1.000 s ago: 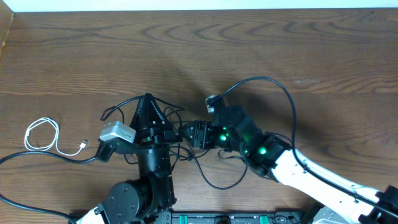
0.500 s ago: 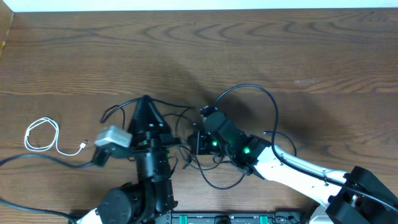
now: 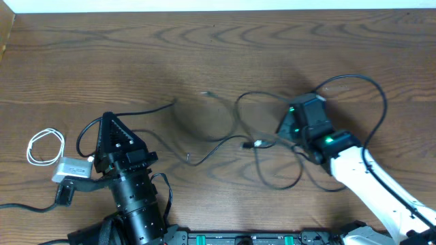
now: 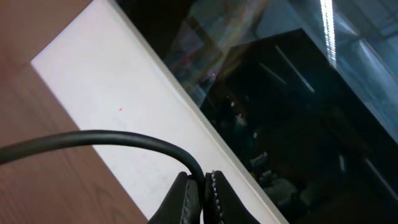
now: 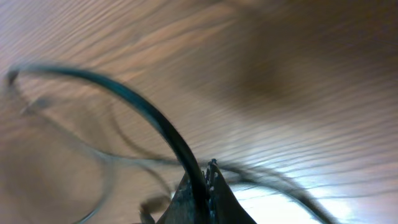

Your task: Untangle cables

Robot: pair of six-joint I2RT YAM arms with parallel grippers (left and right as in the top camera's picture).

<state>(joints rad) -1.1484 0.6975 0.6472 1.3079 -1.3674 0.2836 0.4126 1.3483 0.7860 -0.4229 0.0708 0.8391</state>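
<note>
Black cords (image 3: pixel 253 143) sprawl in loose loops over the wooden worktop (image 3: pixel 204 47), mostly to the right of the coiled white cord (image 3: pixel 44 146). The left fingers (image 4: pixel 180 202), just right of that white cord, are clenched on one of the black cords. The right fingers (image 5: pixel 224 205), well to its right past the tangle, pinch another black strand. The white cord lies apart from the black ones.
</note>
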